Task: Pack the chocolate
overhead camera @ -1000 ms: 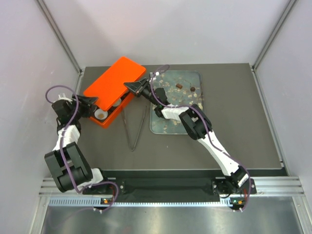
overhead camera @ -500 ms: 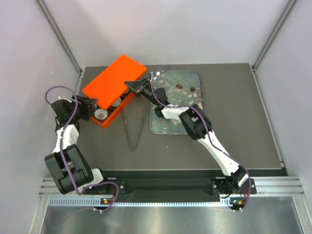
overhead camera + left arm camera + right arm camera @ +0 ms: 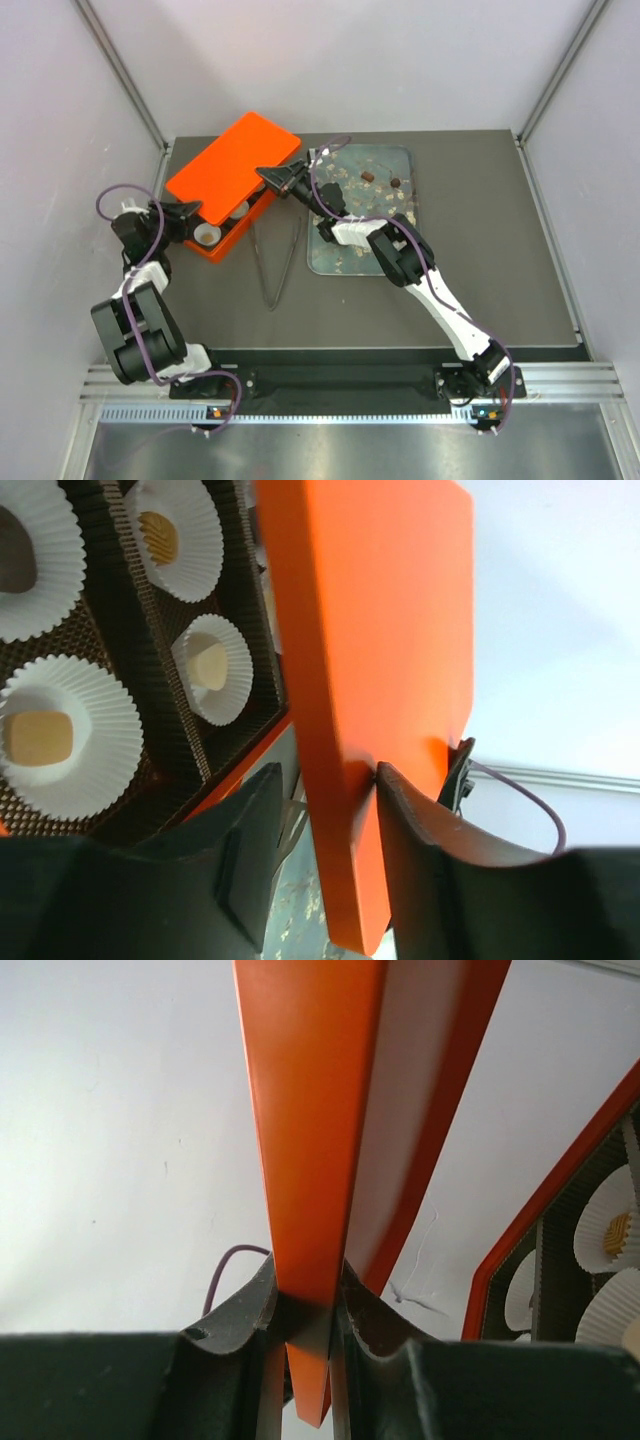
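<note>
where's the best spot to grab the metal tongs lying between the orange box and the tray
Probably near the joined end of the tongs, which points toward the arm bases, coming straight down. They lie flat on the table with legs spreading toward the far side, so only there are both legs close enough to pinch across.

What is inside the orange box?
White cups in dark compartments; three show tan or cream chocolates. The tilted lid hides the rest of the box.
</note>
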Available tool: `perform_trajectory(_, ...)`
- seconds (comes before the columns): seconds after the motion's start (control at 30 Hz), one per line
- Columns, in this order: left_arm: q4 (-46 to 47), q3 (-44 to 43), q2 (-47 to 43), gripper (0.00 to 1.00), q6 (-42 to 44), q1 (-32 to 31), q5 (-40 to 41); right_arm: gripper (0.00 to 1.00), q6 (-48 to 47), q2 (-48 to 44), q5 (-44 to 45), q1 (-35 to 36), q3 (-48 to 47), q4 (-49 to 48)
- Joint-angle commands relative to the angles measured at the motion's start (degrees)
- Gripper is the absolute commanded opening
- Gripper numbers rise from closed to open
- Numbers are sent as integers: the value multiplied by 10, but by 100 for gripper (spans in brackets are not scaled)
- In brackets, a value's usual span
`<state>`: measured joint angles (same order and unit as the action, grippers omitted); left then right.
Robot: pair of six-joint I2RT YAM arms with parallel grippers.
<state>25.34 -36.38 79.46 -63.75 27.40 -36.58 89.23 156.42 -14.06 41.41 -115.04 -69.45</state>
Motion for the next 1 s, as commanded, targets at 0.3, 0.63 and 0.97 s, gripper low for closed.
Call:
perform_trajectory(0.3,47,-11,-2,7,-2,9,-15,31,-13,-51,-28,-4,51,0)
perform_trajectory(0.63,-18,-10,-22,0,63,21,11,45,-65,-111,-38,-28,114,116)
perform_trajectory(0.97,-44,-4,-27,0,100,32,23,50,-92,-125,-47,-43,109,183)
